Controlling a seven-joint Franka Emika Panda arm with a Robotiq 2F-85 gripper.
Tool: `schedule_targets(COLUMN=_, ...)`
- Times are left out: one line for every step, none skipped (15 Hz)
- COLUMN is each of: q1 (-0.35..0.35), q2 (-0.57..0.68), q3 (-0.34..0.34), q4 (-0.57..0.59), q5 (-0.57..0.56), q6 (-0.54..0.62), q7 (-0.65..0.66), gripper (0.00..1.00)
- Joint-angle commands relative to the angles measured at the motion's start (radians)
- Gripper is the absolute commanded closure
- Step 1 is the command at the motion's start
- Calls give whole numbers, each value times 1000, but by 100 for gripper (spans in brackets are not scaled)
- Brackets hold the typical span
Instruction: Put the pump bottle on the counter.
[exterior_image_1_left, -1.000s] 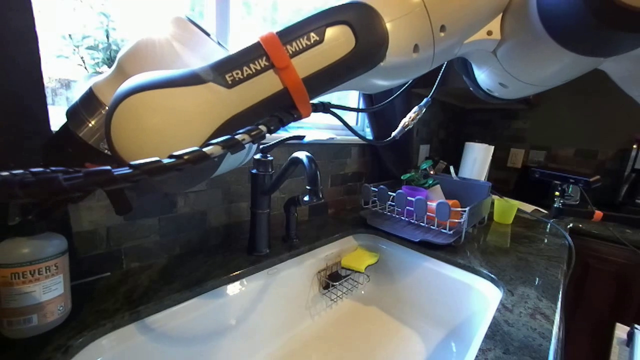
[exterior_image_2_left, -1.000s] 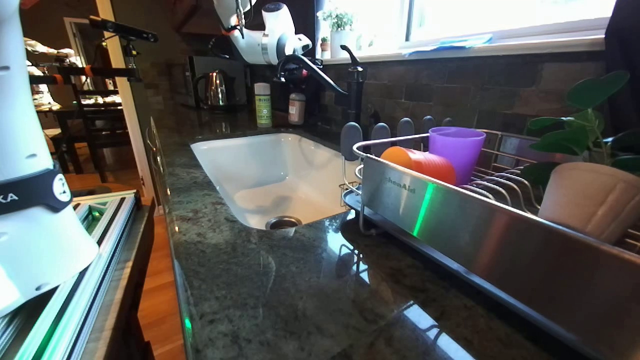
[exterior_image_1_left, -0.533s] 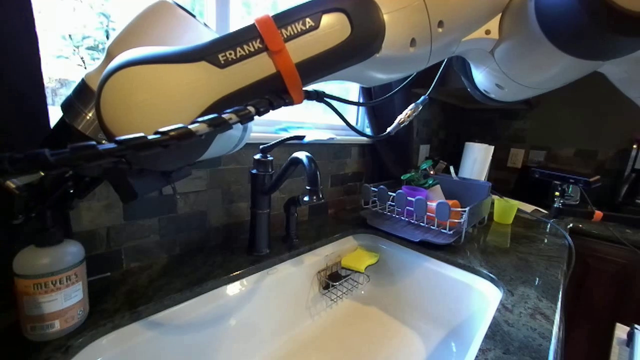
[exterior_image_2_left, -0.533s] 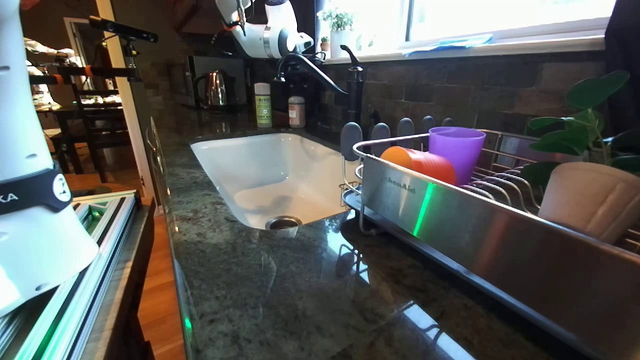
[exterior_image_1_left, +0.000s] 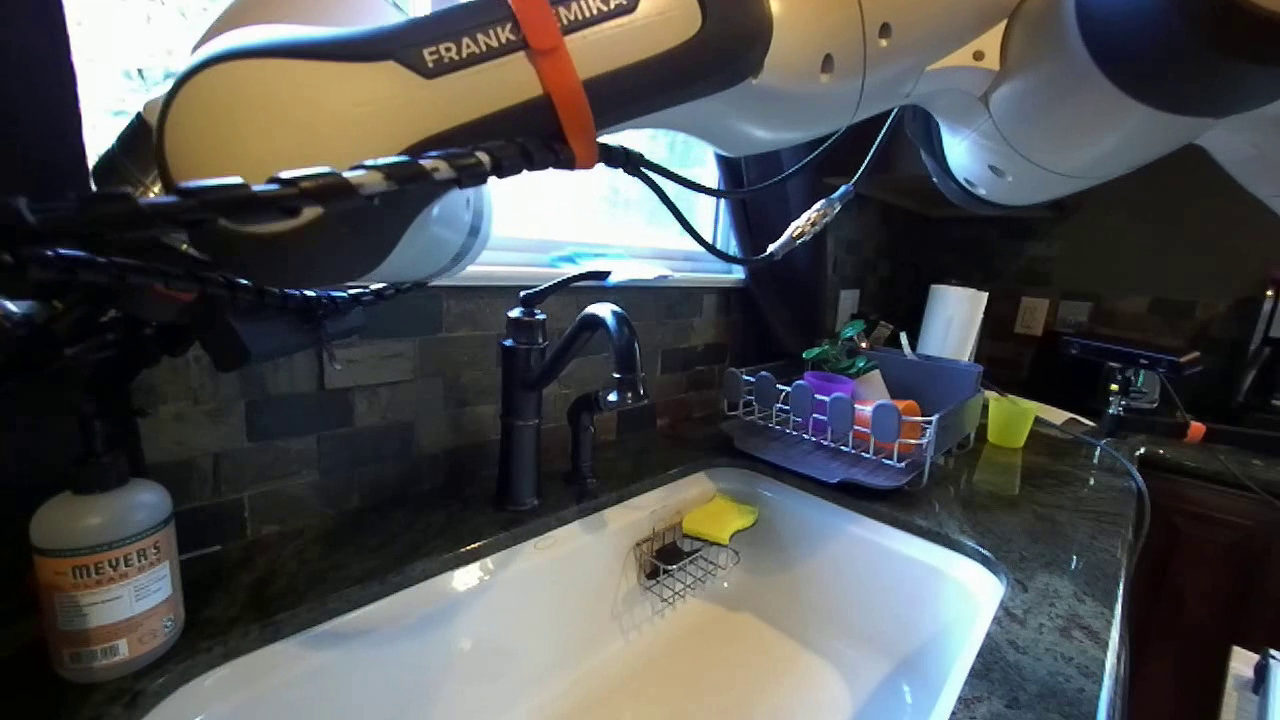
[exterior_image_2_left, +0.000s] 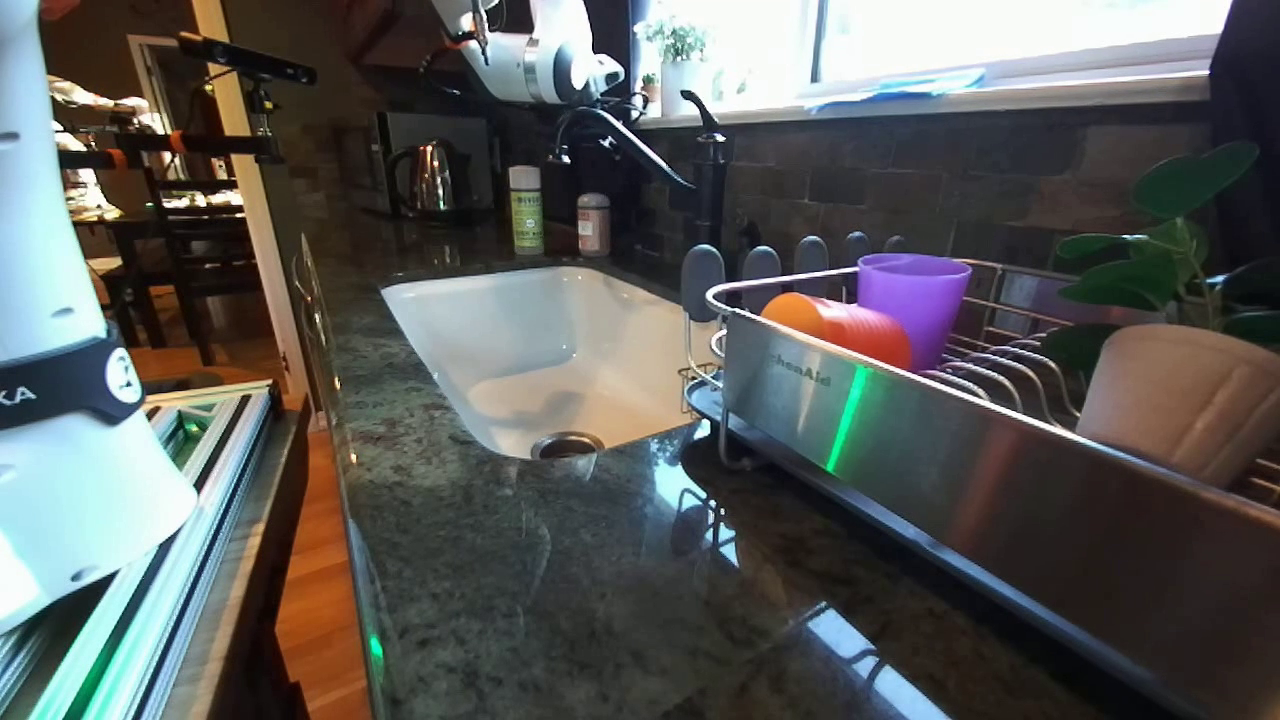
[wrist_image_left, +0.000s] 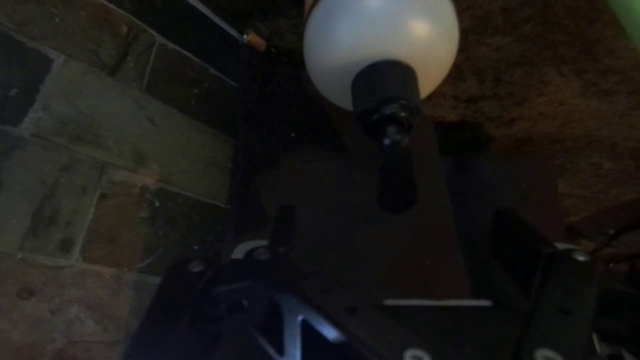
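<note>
"Standing upright on the dark surface (exterior_image_2_left: 600, 590) is the pump bottle (exterior_image_1_left: 108, 600), near the white sink (exterior_image_1_left: 880, 590). Do you agree?"

"Yes, both exterior views show it so. A bottle with green label (exterior_image_2_left: 527, 212) stands near it."

"And the hand (wrist_image_left: 395, 225), does it grip something?"

"In the wrist view its two fingers (wrist_image_left: 283, 227) are spread wide, and the black pump top (wrist_image_left: 386, 90) is in front of the gap between them."

"What else is there?"

"A dish rack (exterior_image_2_left: 950, 470), well apart from the pump bottle, carries a purple cup (exterior_image_2_left: 920, 305)."

Both exterior views share the sink (exterior_image_1_left: 580, 640)
</note>
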Motion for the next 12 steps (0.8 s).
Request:
schedule_targets(q1=-20, q2=-16, q3=67, q4=20, q5=50, q6=-123, q7=-28, gripper=0)
schedule_targets(q1=-26, q2=-30, q3=85, q4=19, q5=64, q6=-170, q7=-27, gripper=0)
schedule_targets(q1=-32, q2=-47, q3=102, q4=16, q5=77, q6=-216, q7=-25, gripper=0)
schedule_targets(q1=-33, q2=-66, q3=110, q4=15, q5=82, q6=-256, q7=-18, gripper=0)
schedule_targets(q1=-36, q2=-90, q3=122, q4=9, q5=86, q6=-302, q7=-18, gripper=0)
schedule_targets(q1=-35, q2=-120, q3=120, q4=-3, q5=74, q6=-328, q7=-17, gripper=0)
schedule_targets(q1=-34, q2=-148, q3=121, q4=-13, q5=64, q6=-349, q7=-18, gripper=0)
schedule_targets(q1=-35, q2=-179, q3=123, q4=-29, q5=51, q6=-359, q7=-36, gripper=0)
schedule_targets(q1=-42, q2=-211, q3=135, q4=-49, q5=49, q6=-348, q7=-67, gripper=0)
schedule_targets(q1=-23, q2=-139, q3=116, q4=19, q5=53, q6=-324, q7=-30, gripper=0)
schedule_targets(q1=-23, q2=-158, q3=117, q4=16, q5=53, q6=-326, q7=-33, gripper=0)
schedule_targets(q1=-23, q2=-163, q3=117, q4=16, q5=53, q6=-326, q7=-32, gripper=0)
